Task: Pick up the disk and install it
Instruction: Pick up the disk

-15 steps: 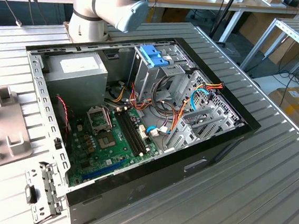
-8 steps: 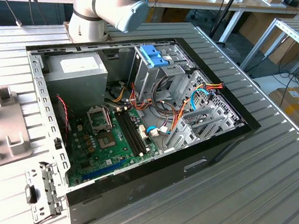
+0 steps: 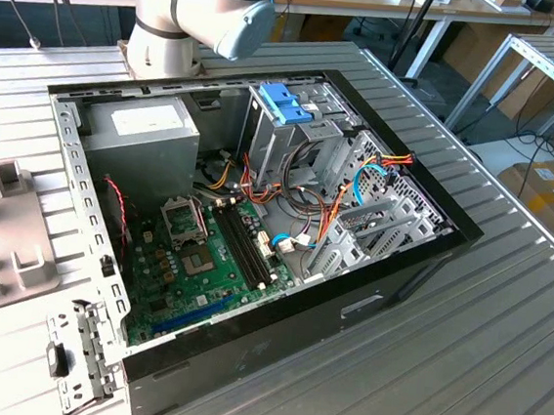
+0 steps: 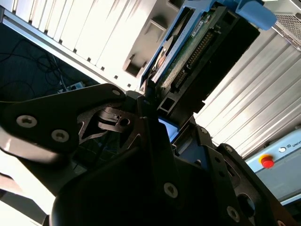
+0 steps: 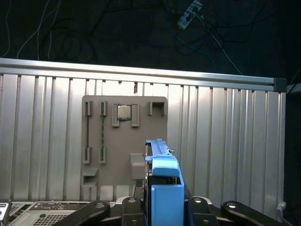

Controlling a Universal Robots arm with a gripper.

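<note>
Above the ribbed table (image 5: 225, 141), the claw (image 5: 162, 204) apparently clamps the disk (image 5: 162, 165).

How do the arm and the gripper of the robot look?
The arm is a thick silver-grey tube with rounded joints; one has a blue-grey cap. The gripper is black, built of flat links with silver screws.

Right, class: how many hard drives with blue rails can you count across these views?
1. The disk is held in the gripper, with the grey fixture plate beyond it in the first wrist view. The drive cage in the exterior view may hide others.
</note>
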